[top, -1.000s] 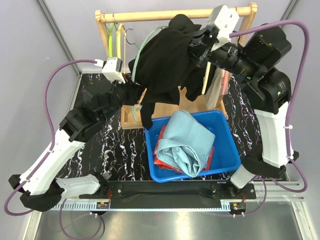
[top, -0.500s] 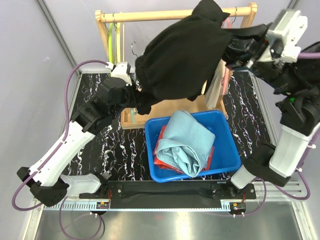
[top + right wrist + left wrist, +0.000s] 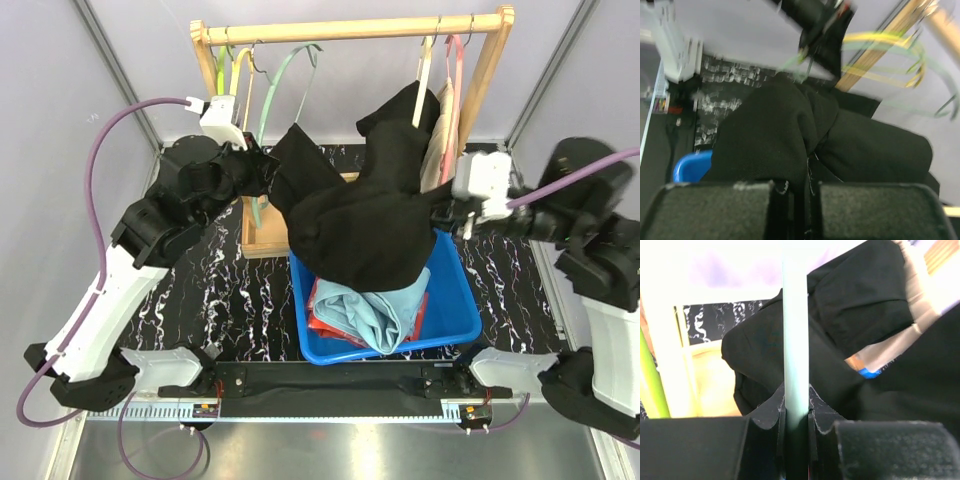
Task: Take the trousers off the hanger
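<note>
While over the blue bin (image 3: 465,312), black trousers (image 3: 365,235) in right gripper (image 3: 807,192)

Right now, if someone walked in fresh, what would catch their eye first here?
The black trousers, a big dark heap draped mid-scene over the blue bin, with the right end effector shut on their right edge. Next, the left end effector clamping a pale green hanger at upper left, under the wooden rack.
</note>
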Controlling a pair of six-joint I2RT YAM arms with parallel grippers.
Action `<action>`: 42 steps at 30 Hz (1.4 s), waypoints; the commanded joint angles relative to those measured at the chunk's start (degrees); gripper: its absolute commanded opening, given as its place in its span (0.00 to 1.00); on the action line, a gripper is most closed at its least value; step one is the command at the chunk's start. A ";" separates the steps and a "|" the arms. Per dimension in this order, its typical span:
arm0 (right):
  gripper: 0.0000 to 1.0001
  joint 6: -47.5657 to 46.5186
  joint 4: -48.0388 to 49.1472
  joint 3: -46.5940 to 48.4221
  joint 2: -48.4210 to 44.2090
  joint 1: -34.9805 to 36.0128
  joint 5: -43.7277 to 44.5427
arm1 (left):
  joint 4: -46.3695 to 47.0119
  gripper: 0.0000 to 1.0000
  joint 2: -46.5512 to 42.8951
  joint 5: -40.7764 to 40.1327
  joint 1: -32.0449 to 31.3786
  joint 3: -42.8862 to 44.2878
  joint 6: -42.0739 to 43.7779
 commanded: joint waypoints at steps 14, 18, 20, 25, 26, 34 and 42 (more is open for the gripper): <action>0.00 -15.61 -4.38 -48.10 -24.51 -12.91 15.89 | 7.26 0.00 -4.79 8.56 0.46 1.87 2.60; 0.00 -15.17 -6.84 -55.91 -30.66 -16.09 18.53 | 7.53 0.00 -4.17 9.62 0.46 2.39 3.12; 0.00 -14.64 -7.46 -58.30 -32.42 -16.79 21.07 | 7.62 0.00 -3.56 10.06 0.46 2.57 3.21; 0.02 -12.72 -7.99 -61.12 -35.94 -18.64 22.84 | 7.97 0.00 -2.68 11.29 0.37 2.66 2.95; 0.02 -12.36 -7.73 -61.30 -36.03 -18.90 23.10 | 7.97 0.00 -2.59 11.38 0.37 2.66 2.77; 0.27 -6.39 -2.54 -67.80 -35.60 -20.31 31.81 | 8.41 0.00 -3.73 11.38 0.46 1.78 2.51; 1.00 -6.82 -4.65 -56.94 -32.61 -20.31 19.96 | 10.16 0.00 -4.52 12.61 0.37 -0.59 1.28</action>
